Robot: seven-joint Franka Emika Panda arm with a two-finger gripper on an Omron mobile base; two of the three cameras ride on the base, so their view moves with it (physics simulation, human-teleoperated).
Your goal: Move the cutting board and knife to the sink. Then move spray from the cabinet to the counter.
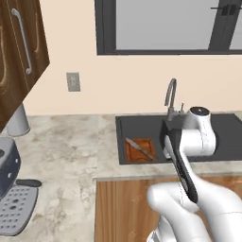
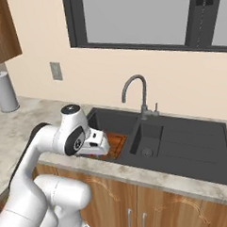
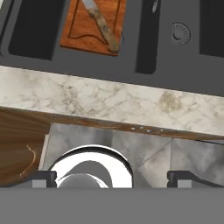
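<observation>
The tool (image 3: pixel 112 178), jaws spread and empty, hangs before the counter (image 3: pixel 109 103); knife (image 3: pixel 101 25) on cutting board (image 3: pixel 83 30) lies beyond.

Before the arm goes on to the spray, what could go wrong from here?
1. The knife lies loose on the cutting board in the sink; a bump could slide it off.
2. The open end effector is near the counter's front edge and may clip it if lowered.
3. The cabinet looks far off to the left.

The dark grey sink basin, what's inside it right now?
In the dark grey sink basin lies the reddish-brown wooden cutting board, with the small wooden-handled knife resting on top. A round drain sits in the next compartment. The arm covers part of the basin in both base views.
</observation>
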